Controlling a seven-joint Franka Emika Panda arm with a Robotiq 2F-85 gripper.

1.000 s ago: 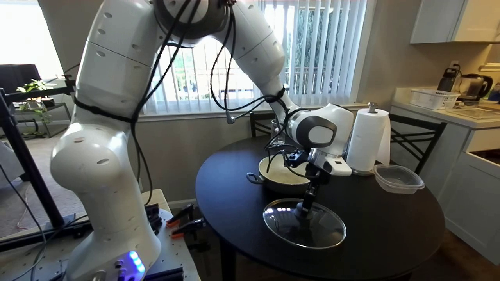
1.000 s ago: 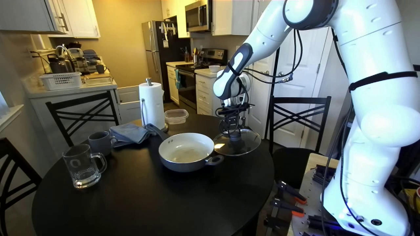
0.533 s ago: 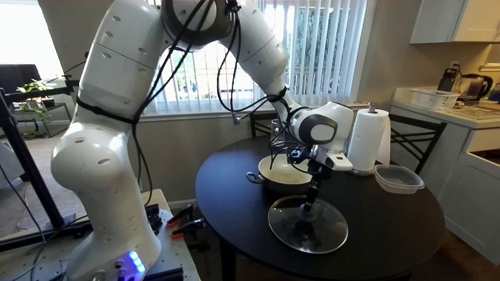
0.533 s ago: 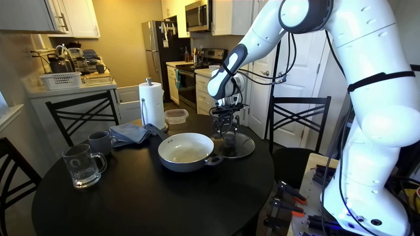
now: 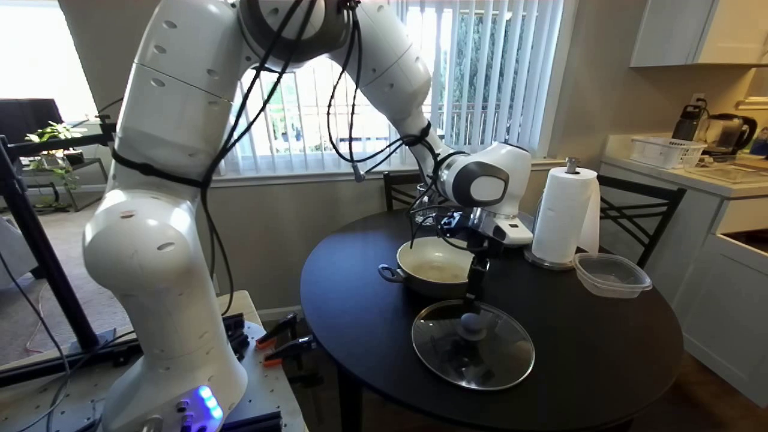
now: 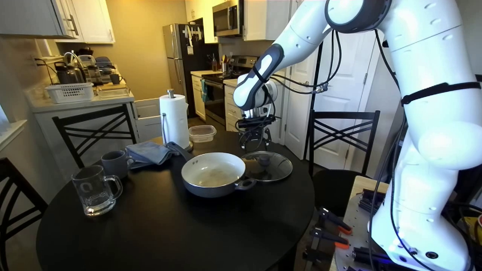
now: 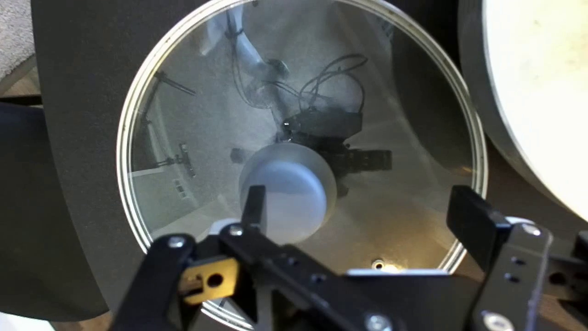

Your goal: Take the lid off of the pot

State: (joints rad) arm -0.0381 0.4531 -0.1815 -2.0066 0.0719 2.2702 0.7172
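The glass lid point(image 5: 501, 360) lies on the dark table beside the pot point(image 6: 214, 190), its knob point(image 5: 472, 324) facing up. In the wrist view the lid point(image 7: 193, 119) nearly fills the height of the picture. Uncovered, the pot point(image 5: 427, 269) shows its pale interior in both exterior views; part of it point(image 7: 542, 92) enters the wrist view at the right. My gripper point(image 7: 356, 202) is open, with nothing between its fingers. It hangs above the lid, apart from the knob point(image 7: 294, 197), which appears behind the left fingertip.
A paper-towel roll point(image 5: 564, 216) and a clear plastic container point(image 5: 612, 276) stand beyond the pot. A glass mug point(image 6: 94, 192), a grey mug point(image 6: 115, 164) and a folded cloth point(image 6: 148, 153) are also on the table point(image 6: 169, 233). The pot's long handle point(image 6: 180, 151) points toward the towel roll.
A second ago my gripper was on the knob; the lid then shifted slightly and came down flat on the table. Since then the jaws have opened and the gripper has risen off the knob.
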